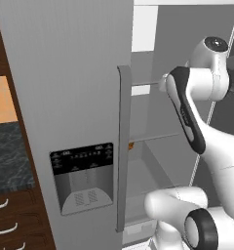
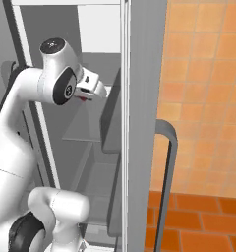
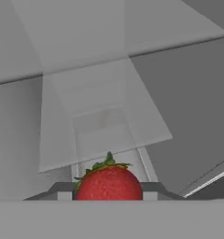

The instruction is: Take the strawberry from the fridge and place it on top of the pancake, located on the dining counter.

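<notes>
The strawberry (image 3: 109, 183), red with a green leafy cap, sits between my gripper's (image 3: 109, 192) two dark fingertips (image 3: 61, 190), which are shut on it. In the right base view the hand (image 2: 90, 87) is inside the open right half of the grey fridge (image 2: 144, 98), above a glass shelf (image 2: 83, 129), with a speck of the red strawberry (image 2: 83, 99) under it. The fridge's left door (image 1: 65, 73) is closed and carries the black dispenser (image 1: 82, 178). The pancake and the dining counter are out of view.
A long vertical handle (image 1: 123, 146) runs down the closed door. A small orange-brown item (image 1: 131, 145) lies on a fridge shelf. The open door with its handle (image 2: 166, 172) stands to my right, against orange tiles (image 2: 203, 74). Dark-wood drawers (image 1: 11, 219) stand left of the fridge.
</notes>
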You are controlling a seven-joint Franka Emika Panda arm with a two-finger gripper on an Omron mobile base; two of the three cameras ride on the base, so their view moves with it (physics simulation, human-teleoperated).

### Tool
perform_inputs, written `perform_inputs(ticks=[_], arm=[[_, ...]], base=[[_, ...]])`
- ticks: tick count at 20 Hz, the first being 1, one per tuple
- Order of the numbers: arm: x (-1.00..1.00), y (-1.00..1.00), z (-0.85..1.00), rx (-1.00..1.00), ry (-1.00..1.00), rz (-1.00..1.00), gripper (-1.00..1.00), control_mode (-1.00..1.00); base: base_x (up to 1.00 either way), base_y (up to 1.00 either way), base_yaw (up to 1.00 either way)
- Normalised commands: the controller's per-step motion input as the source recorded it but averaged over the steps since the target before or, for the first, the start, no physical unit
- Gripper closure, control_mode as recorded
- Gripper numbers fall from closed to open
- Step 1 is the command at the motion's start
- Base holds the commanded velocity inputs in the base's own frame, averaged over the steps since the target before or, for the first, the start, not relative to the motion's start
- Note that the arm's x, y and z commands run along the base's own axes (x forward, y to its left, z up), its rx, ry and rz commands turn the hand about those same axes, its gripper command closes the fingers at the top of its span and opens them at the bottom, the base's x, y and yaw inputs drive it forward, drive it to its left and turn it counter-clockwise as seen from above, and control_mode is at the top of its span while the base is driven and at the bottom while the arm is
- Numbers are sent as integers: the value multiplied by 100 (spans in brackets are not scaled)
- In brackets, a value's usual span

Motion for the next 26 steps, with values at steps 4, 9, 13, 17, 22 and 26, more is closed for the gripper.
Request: perform_inputs(ticks=[4, 9, 13, 17, 22, 26], arm=[[-100, 29, -28, 0, 5, 0, 100, -100], [-100, 9, -43, 0, 5, 1, 100, -100], [-100, 16, -61, -5, 2, 3, 100, -100], [-74, 28, -49, -7, 0, 4, 100, -100], [-19, 7, -43, -3, 0, 3, 100, -100], [0, -2, -25, 3, 0, 0, 100, -100]], base=[[0, 0, 0], [0, 0, 0], [0, 0, 0], [0, 0, 0], [0, 0, 0], [0, 0, 0]])
